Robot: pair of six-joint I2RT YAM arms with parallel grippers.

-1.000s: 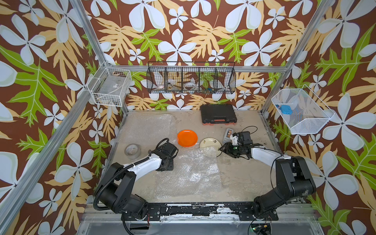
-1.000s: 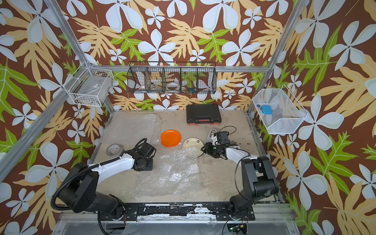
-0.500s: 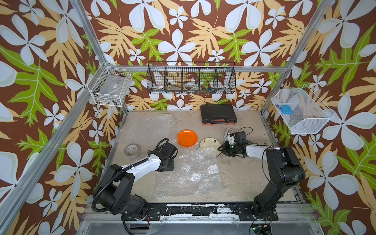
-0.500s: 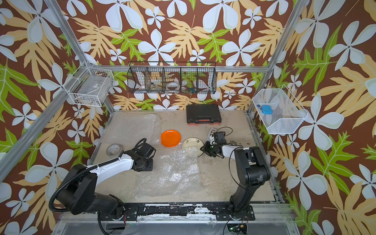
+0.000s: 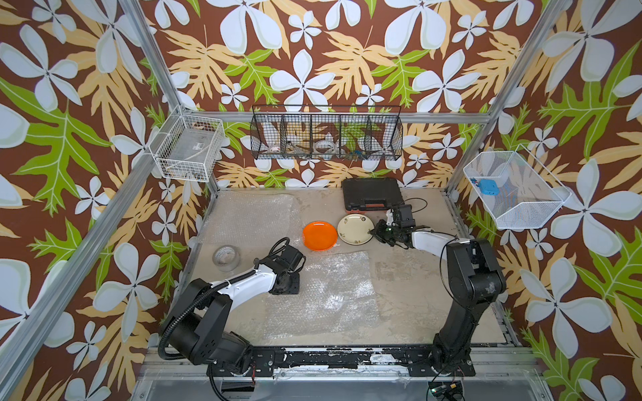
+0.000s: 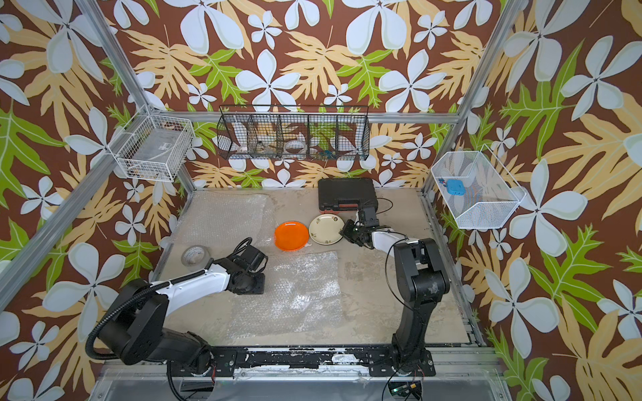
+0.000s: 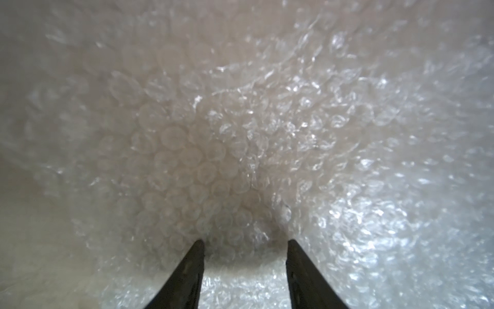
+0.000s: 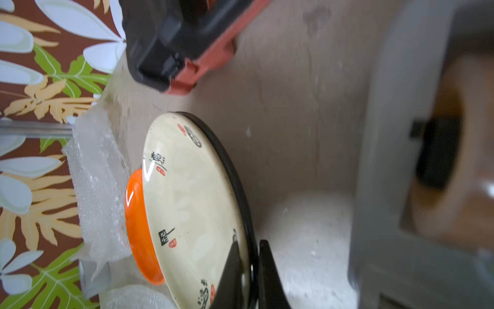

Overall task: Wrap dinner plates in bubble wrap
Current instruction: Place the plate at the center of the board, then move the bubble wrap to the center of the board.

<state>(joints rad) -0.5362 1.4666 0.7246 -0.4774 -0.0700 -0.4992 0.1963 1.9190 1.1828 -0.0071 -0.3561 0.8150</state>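
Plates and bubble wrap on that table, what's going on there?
The right pincer is shut on the rim of the cream plate, which is held up off the table. The left pincer hangs open over a flat bubble wrap sheet. The orange plate lies beside the cream one. Nothing is wrapped yet.

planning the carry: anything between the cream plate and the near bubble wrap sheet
Nothing visible: only bare table lies between the cream plate and the bubble wrap sheet. The orange plate lies beside that path, and the left gripper sits at the sheet's left edge.
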